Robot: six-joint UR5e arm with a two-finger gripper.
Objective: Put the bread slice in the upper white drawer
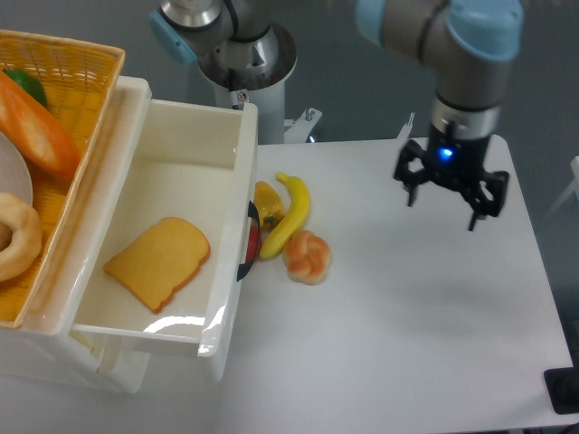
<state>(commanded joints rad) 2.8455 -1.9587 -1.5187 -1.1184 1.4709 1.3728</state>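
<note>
Bread slice (158, 261) lies flat inside the white drawer (231, 194); the hand (441, 212) hovers spread and empty near the table's (407, 325) right edge.

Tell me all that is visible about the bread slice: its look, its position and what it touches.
The bread slice is a flat toy toast, orange-tan with a slightly darker crust edge, one end rounded and the other straight. It looks like smooth plastic or foam. It lies flat and turned diagonally on the floor of the upper white drawer, in its nearer half, apart from the walls. Nothing else touches it; the gripper is far away, over the table.
</note>
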